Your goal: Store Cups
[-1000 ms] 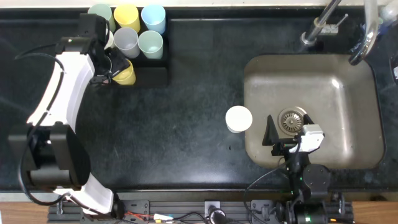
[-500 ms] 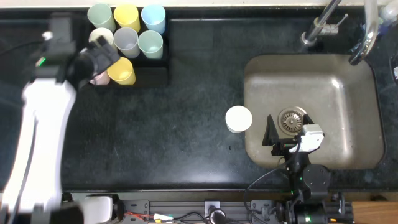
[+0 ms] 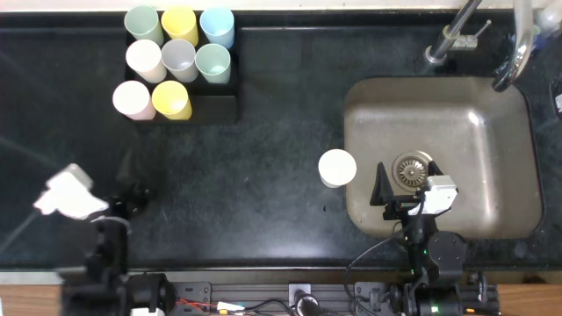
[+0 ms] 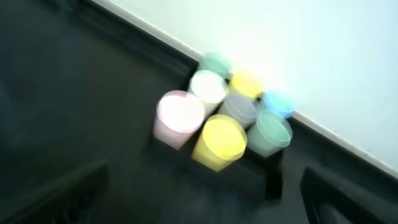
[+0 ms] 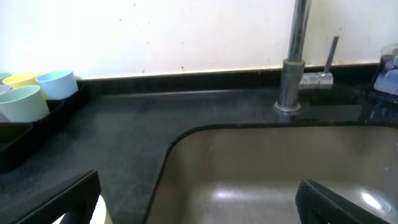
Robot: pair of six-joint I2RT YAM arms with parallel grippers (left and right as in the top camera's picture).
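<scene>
From above, eight cups [image 3: 179,54] stood in the black tray [image 3: 221,107] at the far left of the tabletop [image 3: 263,193]. Green, yellow and blue made the back row and white, grey and green the middle, with a pink cup [image 3: 132,99] and a yellow cup [image 3: 171,100] in front. All were upright, mouths up, long axes vertical. The left wrist view, slanting in from the side, gave their tapering walls, which the top view also showed in part. A lone white cup [image 3: 337,167] stood on end just beside the left rim of the sink [image 3: 492,114]; whether its mouth faced up could not be told. The left gripper [image 4: 204,173] hung well apart from the tray, fingers spread wide and holding nothing. The right gripper [image 5: 198,182] hovered over the sink, fingers likewise apart.
</scene>
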